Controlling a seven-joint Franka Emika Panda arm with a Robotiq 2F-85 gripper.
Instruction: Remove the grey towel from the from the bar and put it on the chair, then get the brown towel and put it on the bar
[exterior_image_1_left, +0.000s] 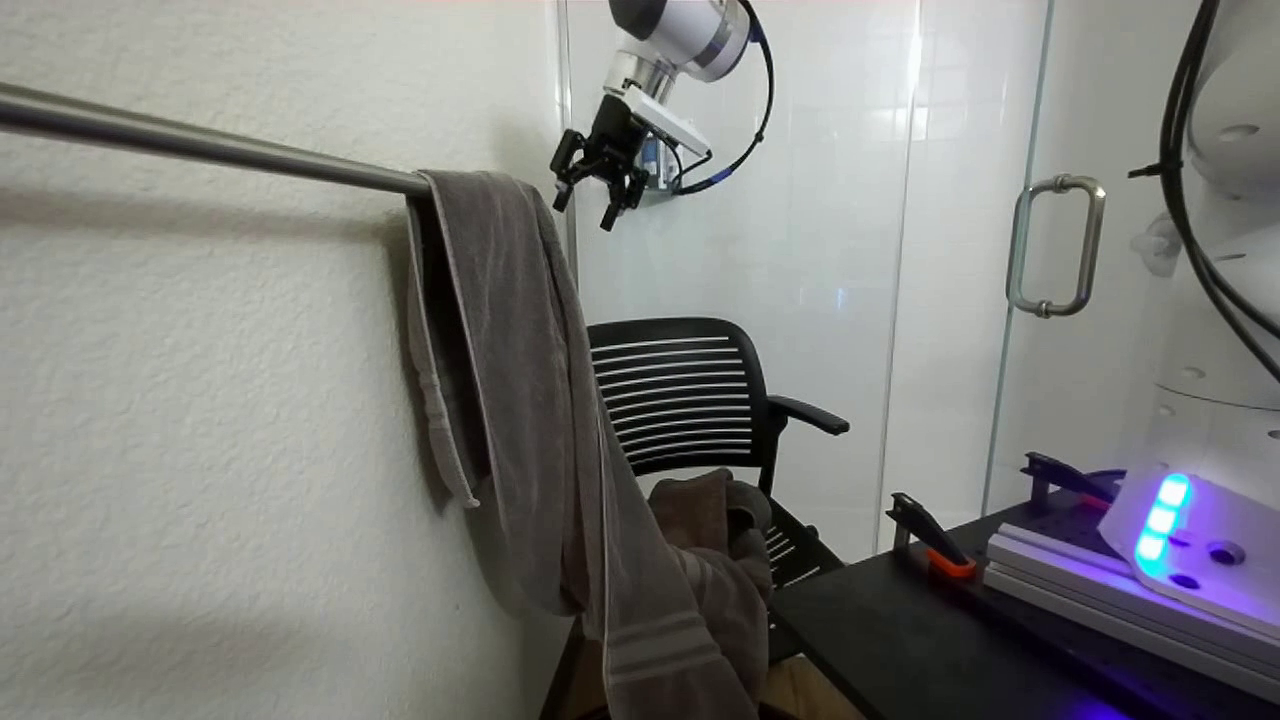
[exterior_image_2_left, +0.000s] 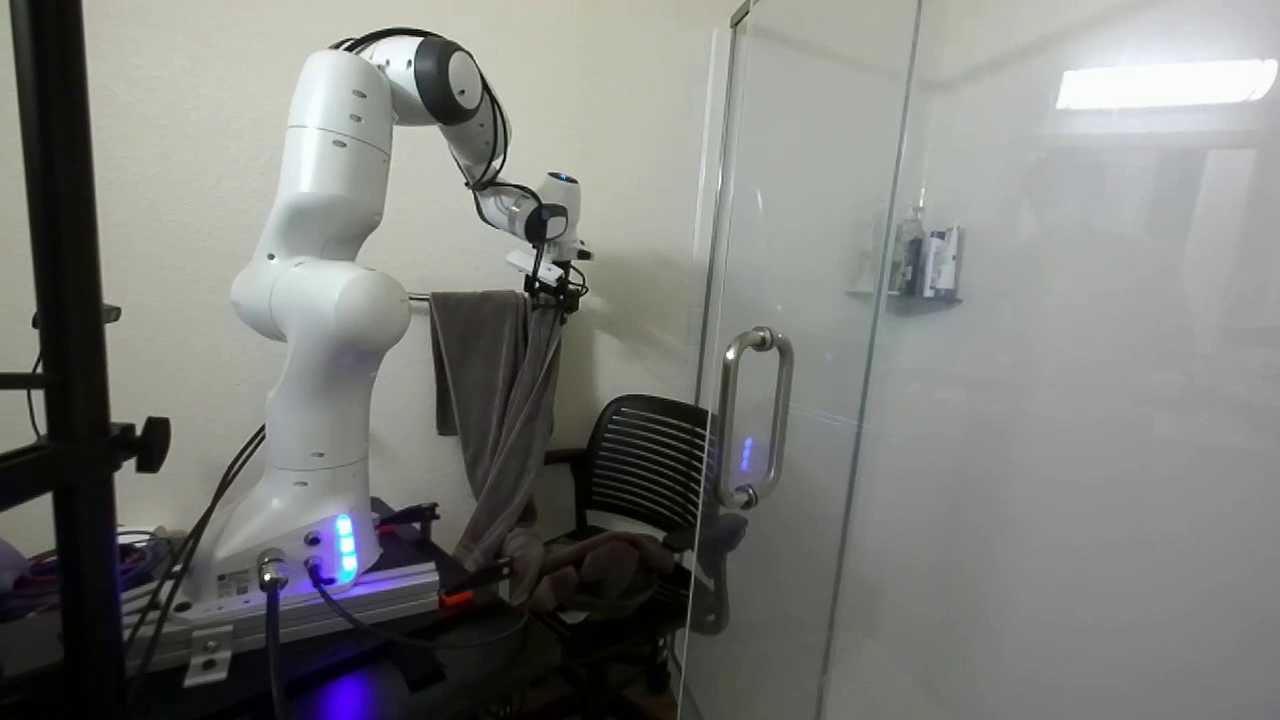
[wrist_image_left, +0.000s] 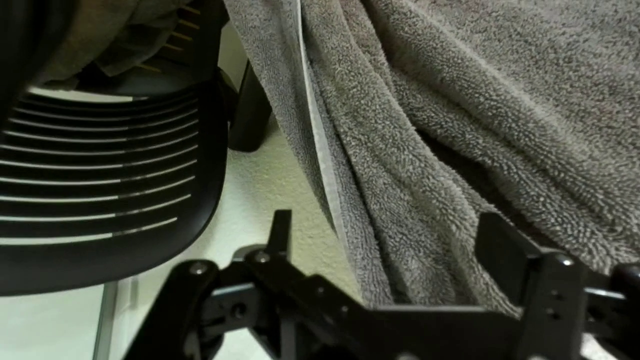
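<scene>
At the bar (exterior_image_1_left: 210, 145): grey towel (exterior_image_1_left: 510, 330) seen draped in both exterior views, its longer fall hung on the room side, its shorter flap next to the wall (exterior_image_1_left: 200, 420); in an exterior view, bare metal is shown toward nine o'clock.
Gripper (exterior_image_1_left: 585, 210): pictured in an exterior view toward one o'clock from the towel's middle, jaws spread wide, nothing clamped. Gathered folds are framed between the jaws in the wrist view; whether they are touched by the jaw toward three o'clock cannot be told.
Towel's feel: soft, limp, thick-piled terry is expected, weighty for cloth given its length, not easily damaged, likelier to drag on the bar than to slip.
Handhold: a thick pleat of the room-side fall, just below the bar, is judged best taken; a thin edge could be lost.
Chair (exterior_image_1_left: 690, 400): set toward four o'clock from the hanging towel; on its seat, crumpled reddish-brown cloth is shown, judged to be the brown towel (exterior_image_1_left: 690, 510). Whether the taupe cloth (exterior_image_1_left: 735, 590) bunched beside it is a separate piece cannot be told.
Count: one bar, one chair, one towel hung, one robot arm (exterior_image_2_left: 330, 220), one door handle (exterior_image_1_left: 1091, 245), two clamps (exterior_image_1_left: 930, 535) on the black table (exterior_image_1_left: 860, 615).
</scene>
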